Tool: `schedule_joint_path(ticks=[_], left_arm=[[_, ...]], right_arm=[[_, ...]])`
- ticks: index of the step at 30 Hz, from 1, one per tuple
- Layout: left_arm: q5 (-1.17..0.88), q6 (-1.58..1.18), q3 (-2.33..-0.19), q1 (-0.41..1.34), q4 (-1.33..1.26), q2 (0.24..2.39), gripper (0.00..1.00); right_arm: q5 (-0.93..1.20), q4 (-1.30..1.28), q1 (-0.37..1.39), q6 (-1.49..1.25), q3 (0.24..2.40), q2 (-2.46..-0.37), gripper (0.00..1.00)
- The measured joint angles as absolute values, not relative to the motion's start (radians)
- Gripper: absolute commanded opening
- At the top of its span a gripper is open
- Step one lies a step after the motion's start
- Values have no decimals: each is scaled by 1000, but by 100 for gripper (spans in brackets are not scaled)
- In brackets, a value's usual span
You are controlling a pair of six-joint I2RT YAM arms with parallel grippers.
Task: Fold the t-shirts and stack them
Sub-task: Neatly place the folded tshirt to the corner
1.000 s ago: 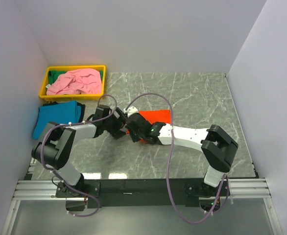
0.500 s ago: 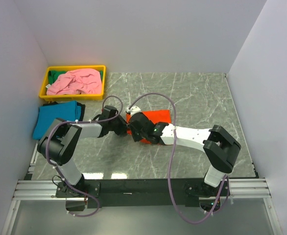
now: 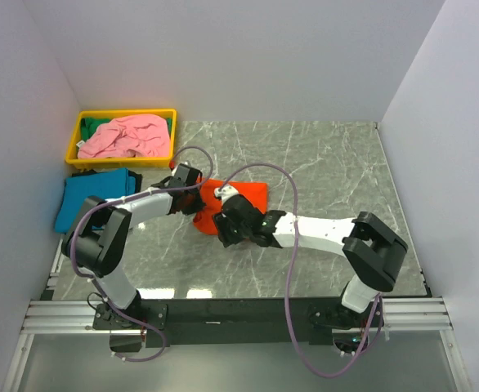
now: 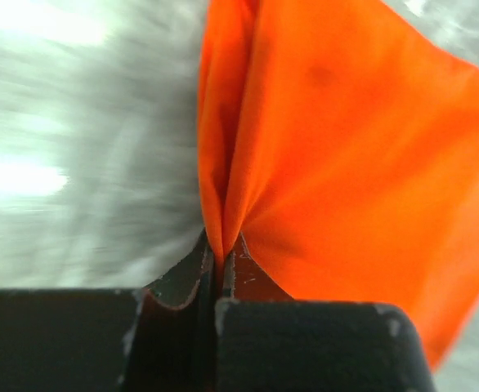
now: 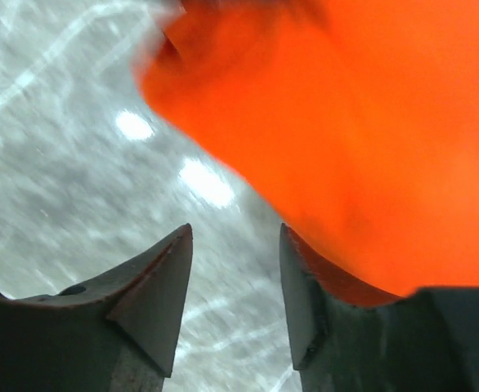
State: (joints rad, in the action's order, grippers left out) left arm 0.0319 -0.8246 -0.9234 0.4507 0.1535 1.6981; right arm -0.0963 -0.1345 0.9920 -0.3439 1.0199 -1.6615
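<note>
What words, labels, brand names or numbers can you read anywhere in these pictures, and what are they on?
None: no text can be read in any view.
The orange t-shirt, teal t-shirt, pink t-shirt, yellow tray and marble tabletop are all plain; both wrist views are blurred.

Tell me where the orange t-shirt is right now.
Top view: the orange t-shirt lies on the marble table, left of centre, its left edge pinched by the left gripper, right of the teal t-shirt.
</note>
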Motion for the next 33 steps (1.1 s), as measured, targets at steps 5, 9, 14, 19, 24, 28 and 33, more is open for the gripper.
schedule_joint_path(ticks=[5, 9, 14, 19, 24, 28, 33], left_arm=[[242, -682, -972, 437, 321, 1634, 1], [395, -591, -1006, 395, 441, 1561, 1], [555, -502, -1052, 315, 547, 1492, 1], [645, -429, -1078, 215, 595, 1455, 1], [703, -358, -1121, 150, 614, 1448, 1], [740, -290, -1151, 110, 614, 1444, 1], [783, -215, -1198, 66, 610, 1444, 1]], right_arm=[[-104, -84, 976, -352, 892, -1594, 56], [-85, -23, 906, -372, 795, -1562, 56], [-41, 32, 813, -400, 738, -1549, 58], [-6, 56, 759, -432, 727, -1541, 67], [46, 64, 697, -461, 722, -1541, 77], [85, 68, 658, -479, 705, -1541, 80], [130, 69, 633, -486, 697, -1541, 80]])
